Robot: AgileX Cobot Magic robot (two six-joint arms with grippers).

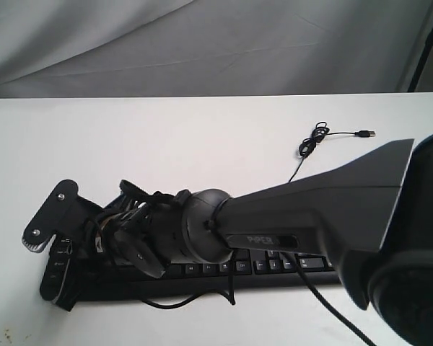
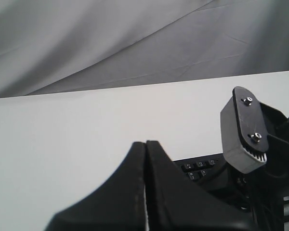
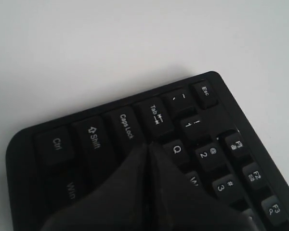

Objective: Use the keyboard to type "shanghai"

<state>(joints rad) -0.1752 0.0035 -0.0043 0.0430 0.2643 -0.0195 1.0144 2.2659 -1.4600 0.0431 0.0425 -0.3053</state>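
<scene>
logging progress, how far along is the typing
Done: nothing shows which letters are typed; no screen is in view. In hand: the shut right tool points at the keyboard between Caps Lock and Q. The left tool is shut, off the keys. Left: cannot tell.

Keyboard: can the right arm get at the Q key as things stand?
Probably yes. The right arm holds its shut jaws just over the keyboard, ending beside the Q key and Caps Lock, with nothing in between.

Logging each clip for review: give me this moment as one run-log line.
right hand: shut, tip over keyboard by Caps Lock | left hand: shut, tip over table | key contact: cannot tell
</scene>
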